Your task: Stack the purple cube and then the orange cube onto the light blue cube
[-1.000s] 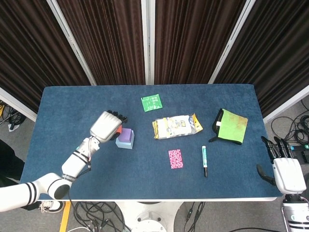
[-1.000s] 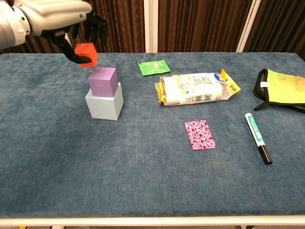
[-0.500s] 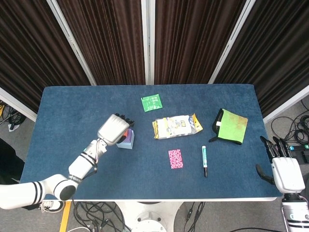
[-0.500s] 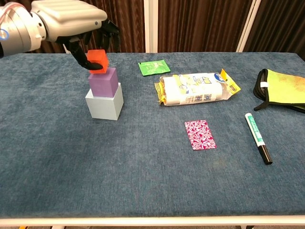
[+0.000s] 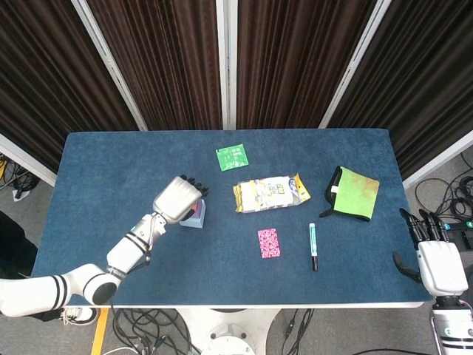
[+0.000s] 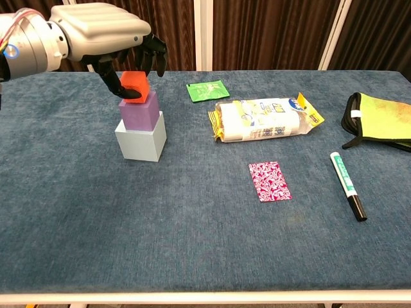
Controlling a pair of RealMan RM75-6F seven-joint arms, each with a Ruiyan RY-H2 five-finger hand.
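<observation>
The orange cube (image 6: 135, 85) is being pinched by the left hand (image 6: 106, 33) atop the purple cube (image 6: 139, 111); squaring and release are being called for next.

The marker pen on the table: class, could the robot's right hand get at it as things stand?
Probably yes. The right hand is open off the table's right edge, and only bare cloth lies between it and the marker pen.
</observation>
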